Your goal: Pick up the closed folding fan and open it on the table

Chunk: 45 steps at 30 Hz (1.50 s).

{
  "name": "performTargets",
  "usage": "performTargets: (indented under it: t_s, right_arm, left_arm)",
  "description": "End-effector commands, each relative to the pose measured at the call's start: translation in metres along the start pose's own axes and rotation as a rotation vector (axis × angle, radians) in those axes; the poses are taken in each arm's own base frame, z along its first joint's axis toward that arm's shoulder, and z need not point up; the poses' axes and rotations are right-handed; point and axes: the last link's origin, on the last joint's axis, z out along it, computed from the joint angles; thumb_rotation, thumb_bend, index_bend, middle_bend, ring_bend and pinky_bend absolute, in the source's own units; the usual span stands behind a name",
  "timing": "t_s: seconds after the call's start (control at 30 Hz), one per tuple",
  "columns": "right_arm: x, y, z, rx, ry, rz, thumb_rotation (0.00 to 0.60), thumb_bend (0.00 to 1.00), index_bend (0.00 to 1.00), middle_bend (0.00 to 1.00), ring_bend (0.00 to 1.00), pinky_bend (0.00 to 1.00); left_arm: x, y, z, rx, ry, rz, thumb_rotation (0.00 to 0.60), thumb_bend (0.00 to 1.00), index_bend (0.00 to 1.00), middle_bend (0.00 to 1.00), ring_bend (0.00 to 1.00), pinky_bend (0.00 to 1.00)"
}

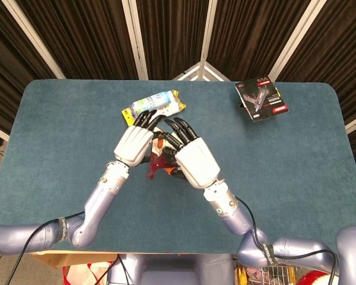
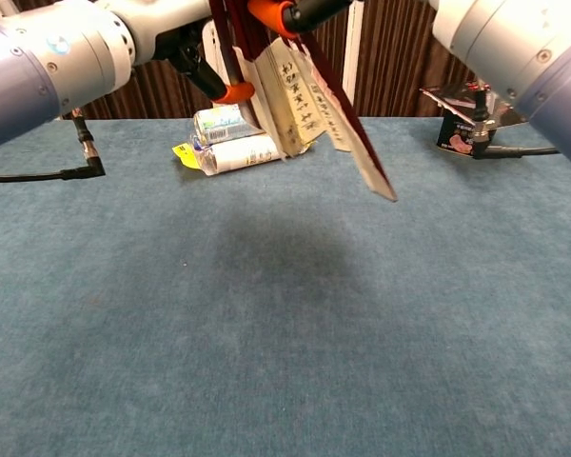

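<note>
The folding fan [image 2: 305, 90] was held in the air above the blue table [image 1: 296, 160], partly spread, its ribs hanging down and clear of the surface. The right hand [image 1: 193, 157] gripped it from the right, orange-tipped fingers [image 2: 266, 13] closed on its upper end. The left hand [image 1: 135, 144] pressed in from the left, fingertips [image 2: 233, 92] touching the outer rib. Beyond the fingers lay a packet of bottles [image 1: 157, 103]. A black card package [image 1: 261, 99] lay well apart to the right.

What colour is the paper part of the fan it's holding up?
Cream, with dark writing, set between dark red ribs on the fan. The chest view shows it best.
</note>
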Motion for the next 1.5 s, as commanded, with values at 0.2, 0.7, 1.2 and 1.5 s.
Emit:
performTargets:
  t_s: [0.2,0.7,1.2,1.5]
  right_arm:
    - [0.001,0.012,-0.009,-0.020,-0.010,-0.023,0.600,0.76,0.82,0.38,0.15,0.16]
    - [0.007,0.047,-0.034,-0.069,-0.047,-0.111,0.600,0.76,0.82,0.38,0.15,0.16]
    - [0.011,0.084,-0.061,-0.070,-0.108,-0.241,0.600,0.76,0.82,0.38,0.15,0.16]
    - [0.007,0.089,-0.068,-0.075,-0.121,-0.251,0.600,0.76,0.82,0.38,0.15,0.16]
  left_arm:
    - [0.016,-0.012,-0.002,0.028,0.031,0.011,0.600,0.62,0.68,0.12,0.00,0.00]
    - [0.044,-0.026,-0.007,0.046,0.071,0.052,0.600,0.63,0.68,0.12,0.00,0.00]
    - [0.050,-0.034,-0.010,0.050,0.074,0.097,0.600,0.63,0.68,0.12,0.00,0.00]
    - [0.039,-0.035,-0.014,0.048,0.055,0.104,0.600,0.63,0.68,0.12,0.00,0.00]
